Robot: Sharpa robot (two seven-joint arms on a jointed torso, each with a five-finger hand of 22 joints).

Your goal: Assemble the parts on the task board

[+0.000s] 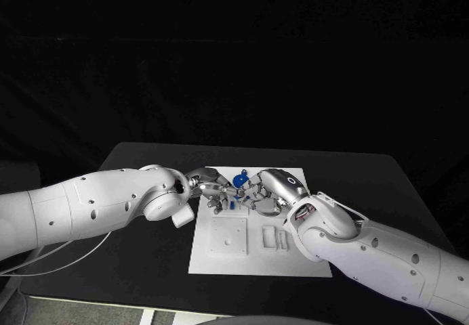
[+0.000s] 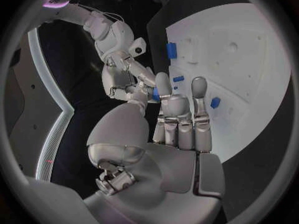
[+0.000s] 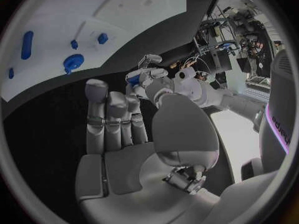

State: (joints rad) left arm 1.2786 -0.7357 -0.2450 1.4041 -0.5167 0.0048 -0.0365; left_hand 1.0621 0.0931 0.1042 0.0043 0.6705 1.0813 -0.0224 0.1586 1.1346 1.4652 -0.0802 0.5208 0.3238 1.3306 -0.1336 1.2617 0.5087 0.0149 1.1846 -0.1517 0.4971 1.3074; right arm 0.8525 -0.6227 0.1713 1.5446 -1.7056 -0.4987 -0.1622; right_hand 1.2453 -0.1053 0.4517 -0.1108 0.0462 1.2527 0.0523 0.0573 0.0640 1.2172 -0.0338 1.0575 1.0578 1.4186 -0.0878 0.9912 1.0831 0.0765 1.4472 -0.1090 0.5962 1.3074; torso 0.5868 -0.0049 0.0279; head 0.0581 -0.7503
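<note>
The white task board [image 1: 234, 261] lies in the middle of the black table. Both hands meet over its far end. My left hand [image 1: 207, 183] pinches a small blue part [image 2: 155, 93] between thumb and a finger; the right wrist view shows that part [image 3: 134, 79] at the left fingertips. My right hand [image 1: 266, 192] hovers close beside it, its fingers [image 3: 112, 117] closed, most likely on something. A blue part [image 1: 239, 180] shows between the two hands. Several blue parts lie on the board [image 3: 124, 10], among them a round one [image 3: 74, 62] and a long one [image 3: 27, 45].
The board's near half carries a square recessed plate [image 1: 228, 237] and two narrow slots [image 1: 269, 237]. Small blue parts [image 1: 223, 200] sit under the hands. Bare black table [image 1: 146, 271] surrounds the board on all sides.
</note>
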